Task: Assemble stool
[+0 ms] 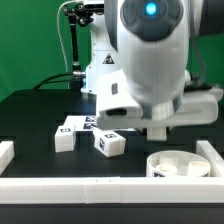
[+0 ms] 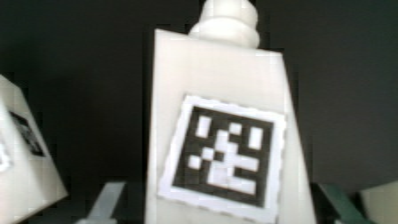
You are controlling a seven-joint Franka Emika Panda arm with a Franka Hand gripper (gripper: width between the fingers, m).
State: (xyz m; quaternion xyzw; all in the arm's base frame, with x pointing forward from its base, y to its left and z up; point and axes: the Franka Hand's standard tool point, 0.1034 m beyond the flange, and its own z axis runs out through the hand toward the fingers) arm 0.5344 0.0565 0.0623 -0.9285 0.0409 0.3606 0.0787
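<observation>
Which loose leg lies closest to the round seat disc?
The tilted leg just left of the exterior view's centre; the other loose leg lies further left, away from the disc.

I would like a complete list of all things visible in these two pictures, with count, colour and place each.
round shallow rimmed white plastic disc: one, white, exterior view's right, by the front rail.
short blocky white plastic legs: two clear, white, tagged, exterior view's left.
marker board: one, white, behind them, partly hidden.
long white border rails: three visible, table edges.
black table: one, under everything.
robot arm: one, white, centre.
claw: one, grey, closed on a leg.
</observation>
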